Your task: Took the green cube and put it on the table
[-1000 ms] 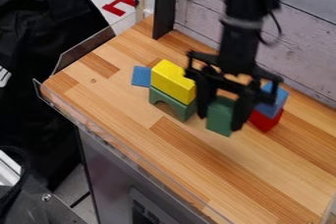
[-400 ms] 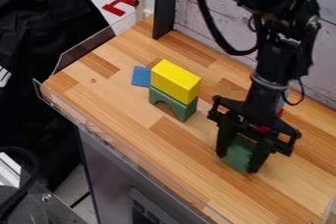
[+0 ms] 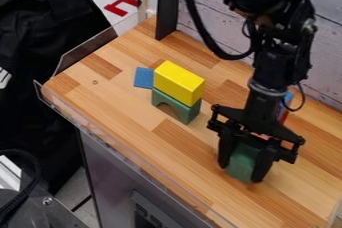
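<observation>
Now the cube [image 3: 241, 164], clasped in the gripper [image 3: 242, 172], is nearer the bench's [image 3: 194, 167] front edge; set-down looks close, release remains.

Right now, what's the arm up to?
The arm's gripper has the green cube between its fingers, low over the near right part of the table; I can't tell if the cube's base touches the wood. To the left, a yellow block sits on a green arch, beside a flat blue piece. Release looks like the next step.
</observation>
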Tool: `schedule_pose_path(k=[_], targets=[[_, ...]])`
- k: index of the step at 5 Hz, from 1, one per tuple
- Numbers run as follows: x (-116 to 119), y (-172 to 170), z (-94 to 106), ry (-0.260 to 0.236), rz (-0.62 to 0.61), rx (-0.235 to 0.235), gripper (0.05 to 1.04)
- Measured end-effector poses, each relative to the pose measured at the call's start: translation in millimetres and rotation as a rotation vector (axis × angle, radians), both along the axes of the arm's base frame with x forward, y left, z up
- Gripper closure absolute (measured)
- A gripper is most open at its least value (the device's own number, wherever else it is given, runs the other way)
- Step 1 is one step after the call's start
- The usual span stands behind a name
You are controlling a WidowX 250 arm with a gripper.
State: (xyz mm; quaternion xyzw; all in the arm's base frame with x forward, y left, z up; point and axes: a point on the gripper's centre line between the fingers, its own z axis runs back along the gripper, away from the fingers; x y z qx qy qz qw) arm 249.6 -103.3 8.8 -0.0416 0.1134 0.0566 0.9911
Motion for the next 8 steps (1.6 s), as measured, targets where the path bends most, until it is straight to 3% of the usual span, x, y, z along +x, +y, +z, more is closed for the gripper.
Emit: schedule_pose_path(k=[1, 2, 3, 4, 5, 6, 7, 8], targets=[[-4.1, 6.0, 10.4, -0.017, 0.048, -0.029, 0.162], [-0.1, 10.0, 39.7, -0.093, 0.085, -0.051, 0.080], [7.8, 13.0, 74.0, -0.163, 0.113, -0.036, 0.084], [12.7, 14.0, 100.0, -0.202, 0.095, -0.007, 0.084], [23.9, 21.8, 127.3, -0.233, 0.079, 0.063, 0.084], [29.2, 29.6, 140.1, -0.245, 0.057, 0.119, 0.084], [31.9, 33.7, 136.2, -0.231, 0.052, 0.149, 0.084], [32.7, 33.3, 126.2, -0.177, 0.088, 0.099, 0.084]])
